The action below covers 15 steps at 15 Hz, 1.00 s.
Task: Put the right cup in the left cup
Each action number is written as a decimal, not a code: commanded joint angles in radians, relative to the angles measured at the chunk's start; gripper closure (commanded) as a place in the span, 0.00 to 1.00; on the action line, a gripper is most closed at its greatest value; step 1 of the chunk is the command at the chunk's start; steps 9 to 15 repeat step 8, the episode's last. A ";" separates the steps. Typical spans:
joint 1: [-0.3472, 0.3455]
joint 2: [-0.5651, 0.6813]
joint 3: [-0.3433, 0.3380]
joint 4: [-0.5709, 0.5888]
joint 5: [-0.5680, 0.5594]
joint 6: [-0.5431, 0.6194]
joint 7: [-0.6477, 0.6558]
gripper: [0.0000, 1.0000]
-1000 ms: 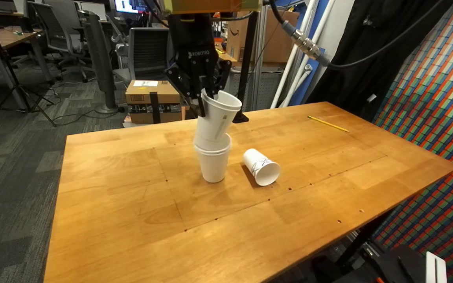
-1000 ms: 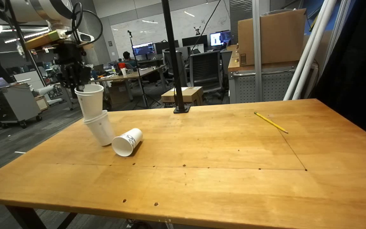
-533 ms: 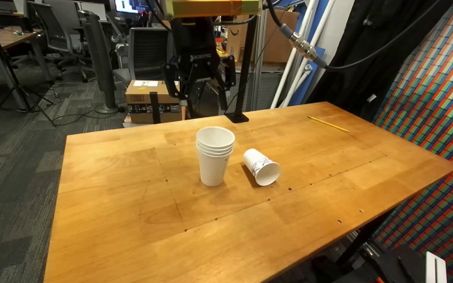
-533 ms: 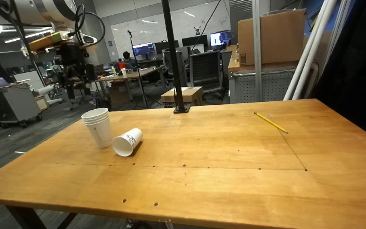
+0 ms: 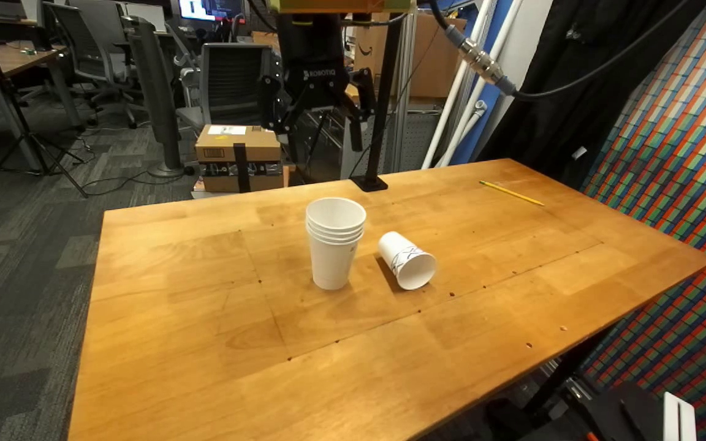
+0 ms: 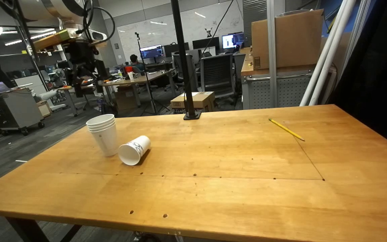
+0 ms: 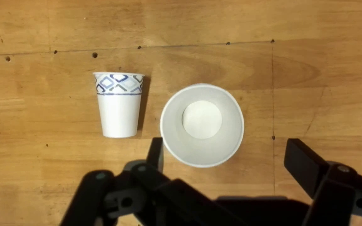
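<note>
Office chairs (image 5: 233, 79) show behind a wooden table (image 5: 206, 343). On it are 1 yellow pencil (image 5: 511, 193), 1 patterned cup (image 7: 119, 106) and 1 stack (image 6: 105, 141) of plain white cups, about 4 rims crowded together. The right cup (image 7: 202, 122) sits nested in the left cup (image 5: 332, 266), mouth up, long axis upright; which middle rims belong to either, I cannot tell. In both exterior views the right cup is below the gripper (image 5: 322, 147), apart from it; in the wrist view its round mouth shows between the 2 fingers (image 7: 303, 166), nearer the finger on the patterned cup's side. Those fingers stand wide apart. The patterned cup lies on its side just beside the stack, mouth toward the top of the wrist view.
</note>
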 commanded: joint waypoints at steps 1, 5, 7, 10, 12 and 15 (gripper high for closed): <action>0.007 -0.004 -0.011 0.004 0.002 0.001 -0.002 0.01; 0.010 0.008 -0.013 0.000 0.002 -0.001 -0.002 0.00; 0.011 0.010 -0.013 0.000 0.002 -0.001 -0.002 0.00; 0.011 0.010 -0.013 0.000 0.002 -0.001 -0.002 0.00; 0.011 0.010 -0.013 0.000 0.002 -0.001 -0.002 0.00; 0.011 0.010 -0.013 0.000 0.002 -0.001 -0.002 0.00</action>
